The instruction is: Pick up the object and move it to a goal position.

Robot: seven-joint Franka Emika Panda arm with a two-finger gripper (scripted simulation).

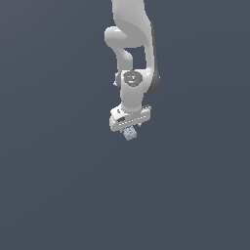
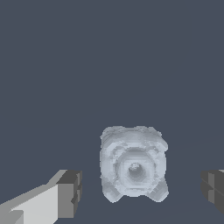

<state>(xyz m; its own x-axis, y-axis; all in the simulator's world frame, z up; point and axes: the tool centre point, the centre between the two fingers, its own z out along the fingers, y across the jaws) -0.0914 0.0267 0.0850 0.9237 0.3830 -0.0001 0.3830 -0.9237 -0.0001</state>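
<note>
The object (image 2: pixel 133 169) is a small pale blue-white lumpy chunk with a round hollow in its face. In the wrist view it lies between my two dark fingertips (image 2: pixel 70 193), with a gap on each side. My gripper (image 2: pixel 142 190) is open around it and does not touch it. In the exterior view the white arm reaches down from above, and the object (image 1: pixel 129 134) shows just below the gripper body (image 1: pixel 129 119). The fingers are hidden there by the gripper body and the object.
A plain dark grey-blue surface (image 1: pixel 58 185) fills both views. No other objects or edges show.
</note>
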